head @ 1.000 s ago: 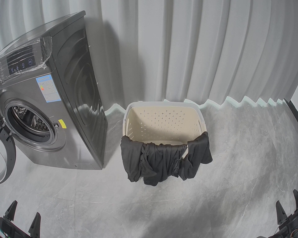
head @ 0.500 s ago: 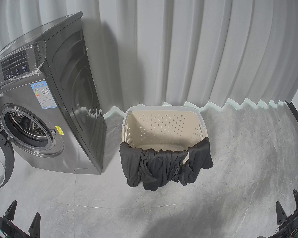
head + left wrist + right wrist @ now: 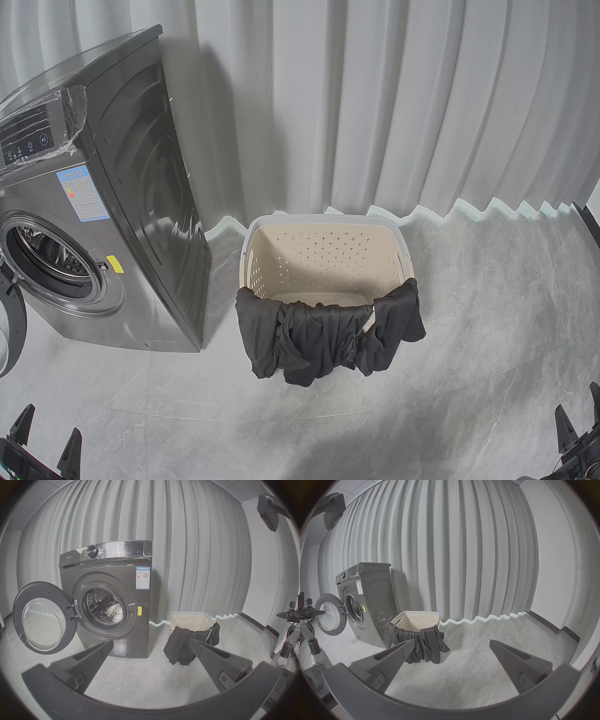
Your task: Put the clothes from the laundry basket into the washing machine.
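The washing machine [image 3: 125, 206] is a dark grey, glossy metal box standing at the left of the floor [image 3: 475, 356], near its back edge where the curtain [image 3: 375, 106] falls. Its round door [image 3: 43, 620], a dark ring around a clear pane, is swung fully open. Behind it the ribbed, perforated steel drum [image 3: 103, 605] shines. Wrinkled clear film [image 3: 69, 112] covers the control panel, which carries a round knob [image 3: 92, 551].

The laundry basket [image 3: 325, 220] is cream plastic, rectangular with rounded corners. Its walls are pierced by small star-shaped holes. It stands on the floor just beside the machine's right flank.

The clothes [image 3: 319, 334], a soft, matte black, crumpled fabric, hang folded over the basket's near rim and down its outer wall.

The floor is smooth pale grey tile with marble-like veining. The curtain is white, in deep vertical folds.

The left gripper [image 3: 150, 642] and the right gripper [image 3: 450, 642] both hover low over the floor's near edge, well apart from the basket. Their wedge-shaped black fingers are spread wide and hold nothing.

A blue-and-white label [image 3: 82, 194] sits above the door opening and a small yellow sticker [image 3: 114, 264] beside it. Their print is too small to read.
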You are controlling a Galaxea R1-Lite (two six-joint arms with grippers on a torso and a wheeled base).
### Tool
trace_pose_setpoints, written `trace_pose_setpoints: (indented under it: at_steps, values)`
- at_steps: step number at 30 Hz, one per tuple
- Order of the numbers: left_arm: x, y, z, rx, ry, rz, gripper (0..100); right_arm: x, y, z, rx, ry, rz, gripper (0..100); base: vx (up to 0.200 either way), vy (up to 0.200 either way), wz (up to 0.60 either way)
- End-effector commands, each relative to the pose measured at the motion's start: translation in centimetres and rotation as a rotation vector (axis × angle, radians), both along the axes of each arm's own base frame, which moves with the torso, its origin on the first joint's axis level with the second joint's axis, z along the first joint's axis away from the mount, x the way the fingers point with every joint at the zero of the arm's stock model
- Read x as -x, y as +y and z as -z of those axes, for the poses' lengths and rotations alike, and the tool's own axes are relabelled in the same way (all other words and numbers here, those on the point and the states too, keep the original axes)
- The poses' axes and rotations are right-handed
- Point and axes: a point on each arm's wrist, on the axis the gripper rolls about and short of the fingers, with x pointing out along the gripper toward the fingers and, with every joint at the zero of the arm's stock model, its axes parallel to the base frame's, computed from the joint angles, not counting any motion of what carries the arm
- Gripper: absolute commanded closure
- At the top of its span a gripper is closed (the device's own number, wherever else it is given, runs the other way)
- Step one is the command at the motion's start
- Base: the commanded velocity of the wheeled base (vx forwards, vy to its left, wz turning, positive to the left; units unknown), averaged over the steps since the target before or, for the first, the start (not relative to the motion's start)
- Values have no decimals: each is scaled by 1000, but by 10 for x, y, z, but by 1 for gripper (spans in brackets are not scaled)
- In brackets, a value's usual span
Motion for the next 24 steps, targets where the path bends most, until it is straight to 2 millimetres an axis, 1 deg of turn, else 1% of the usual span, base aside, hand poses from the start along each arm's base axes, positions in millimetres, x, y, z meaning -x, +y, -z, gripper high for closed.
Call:
trace_pose_setpoints:
  at_steps: [1, 2, 17, 18, 20, 21, 23, 24]
  values:
    - [0, 0, 4, 0, 0, 0, 0, 0, 0, 5, -3, 3, 0, 0, 0, -200, 0]
    - [0, 0, 4, 0, 0, 0, 0, 0, 0, 5, -6, 3, 0, 0, 0, -200, 0]
    - [0, 0, 4, 0, 0, 1, 0, 0, 0, 3, -8, -11, 3, 0, 0, 0, 0]
    - [0, 0, 4, 0, 0, 0, 0, 2, 0, -3, -5, -44, -2, 0, 0, 0, 0]
    - [0, 0, 4, 0, 0, 0, 0, 8, 0, -23, -7, -132, -2, 0, 0, 0, 0]
    - [0, 0, 4, -1, 0, 1, 0, 14, 0, -40, -7, -186, -8, 0, 0, 0, 0]
    - [0, 0, 4, -3, 0, 1, 0, 17, 0, -57, -5, -179, -34, 0, 0, 0, 0]
    - [0, 0, 4, -3, 0, 1, 0, 16, 0, -63, -3, -158, -60, 0, 0, 0, 0]
